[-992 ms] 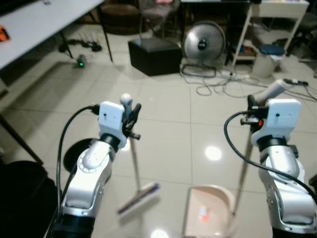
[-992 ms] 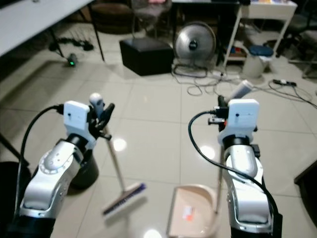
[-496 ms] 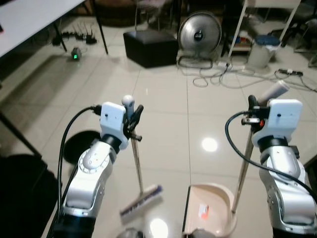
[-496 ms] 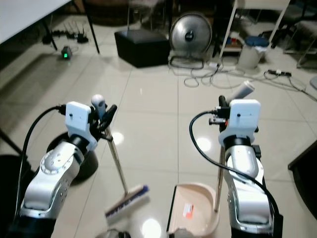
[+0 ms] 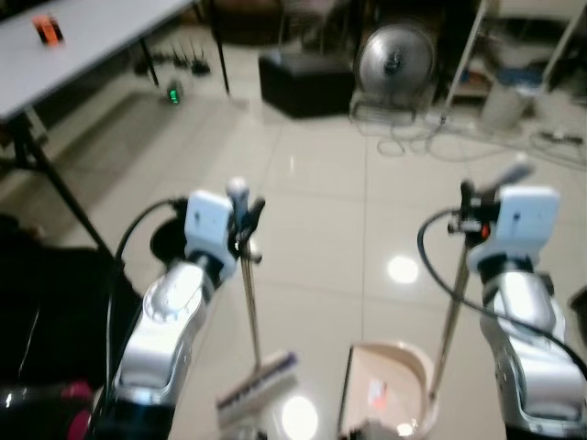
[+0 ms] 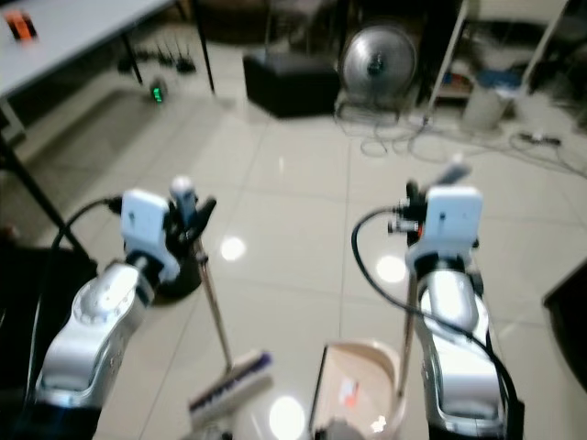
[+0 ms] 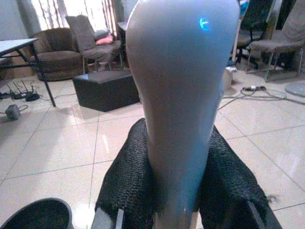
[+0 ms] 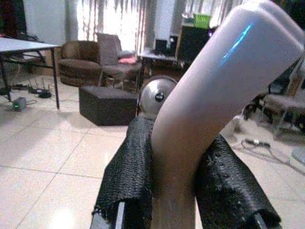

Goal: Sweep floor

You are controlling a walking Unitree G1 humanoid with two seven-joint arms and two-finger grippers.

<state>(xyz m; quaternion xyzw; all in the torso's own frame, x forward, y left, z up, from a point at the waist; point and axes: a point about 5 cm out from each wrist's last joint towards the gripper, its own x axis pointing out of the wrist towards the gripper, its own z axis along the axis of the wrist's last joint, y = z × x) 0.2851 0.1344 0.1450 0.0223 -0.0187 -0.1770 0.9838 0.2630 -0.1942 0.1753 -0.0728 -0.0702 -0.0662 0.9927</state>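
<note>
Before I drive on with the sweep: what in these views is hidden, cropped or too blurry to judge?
- Dirt on the tiled floor: motion blur and lamp glare in the eye views.
- Orange-marked scrap in the beige dustpan: too blurred to identify; the pan's front is cut by the bottom edge.
- Purple-bristled broom head: blurred, so floor contact is unclear.
- Floor ahead, wrist views: blocked by the broom's grey handle in the left gripper and the dustpan's handle in the right gripper.

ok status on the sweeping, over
Left gripper shut on broom. Right gripper shut on dustpan handle. Cables and fan ahead.
</note>
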